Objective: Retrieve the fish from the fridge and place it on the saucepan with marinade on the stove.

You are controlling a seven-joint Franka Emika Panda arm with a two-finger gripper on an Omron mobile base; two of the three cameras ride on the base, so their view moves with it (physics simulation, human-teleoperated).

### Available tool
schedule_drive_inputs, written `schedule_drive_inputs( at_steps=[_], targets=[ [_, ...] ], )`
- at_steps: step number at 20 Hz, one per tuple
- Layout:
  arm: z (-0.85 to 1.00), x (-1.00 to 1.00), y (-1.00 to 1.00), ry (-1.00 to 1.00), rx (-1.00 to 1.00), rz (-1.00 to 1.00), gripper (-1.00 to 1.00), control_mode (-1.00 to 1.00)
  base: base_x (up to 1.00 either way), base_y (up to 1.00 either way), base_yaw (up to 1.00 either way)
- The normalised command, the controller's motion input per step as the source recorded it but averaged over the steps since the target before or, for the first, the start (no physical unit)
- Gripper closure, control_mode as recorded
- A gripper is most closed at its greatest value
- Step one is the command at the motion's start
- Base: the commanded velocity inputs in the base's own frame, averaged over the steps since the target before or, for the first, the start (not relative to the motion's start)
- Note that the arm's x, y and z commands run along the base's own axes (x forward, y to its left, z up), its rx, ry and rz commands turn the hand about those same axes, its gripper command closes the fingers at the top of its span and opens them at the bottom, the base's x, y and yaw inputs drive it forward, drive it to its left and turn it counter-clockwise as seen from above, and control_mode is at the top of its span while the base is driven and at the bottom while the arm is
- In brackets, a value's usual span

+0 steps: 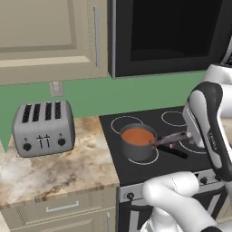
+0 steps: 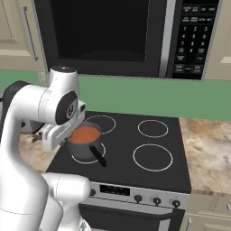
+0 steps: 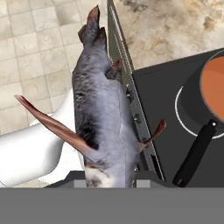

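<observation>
- The fish is slender and silver-grey, with a darker mottled back and a paler, whitish patch at the end nearest the gripper.
- Its fins are reddish-brown: one long thin fin sweeps out to the side of the body, a smaller one curls out on the opposite side, and the forked tail sits at the far end.
- In the hand view the fish runs straight out from the gripper, its long axis in line with the fingers, tail pointing away from the hand and the pale end seated between the tips.
- The gripper is clamped on the fish; the finger tips are visible on either side of the body, held apart by about the fish's width.
- In the left base view the fish shows as a thin grey sliver lying nearly level, reaching from the hand toward the saucepan.
- The saucepan stands on a ring burner of the stove, off to one side of the gripper and beyond the fish's flank, not beneath the fish.
- The marinade is a smooth orange-red disc filling the pot's top.
- The saucepan's black handle slants back toward the gripper's side.
- The far half of the fish hangs past the stove's front edge, over the tiled floor.
- A toaster sits on the counter, well apart from the gripper on the saucepan's other side.
</observation>
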Motion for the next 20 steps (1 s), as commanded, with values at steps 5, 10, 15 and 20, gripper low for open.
schedule_drive_inputs(
  at_steps=[5,10,15,20],
  targets=[
    [-0.38,0.14,0.00,-0.13,0.00,0.00,1.00,-1.00,0.00,0.00,0.00],
    [-0.36,0.07,0.00,-0.16,0.00,0.00,1.00,-1.00,0.00,0.00,0.00],
    [-0.10,0.03,0.00,-0.08,0.00,0.00,1.00,-1.00,0.00,0.00,0.00],
    [0.00,0.09,0.00,-0.02,0.00,0.00,1.00,-1.00,0.00,0.00,0.00]
  ],
)
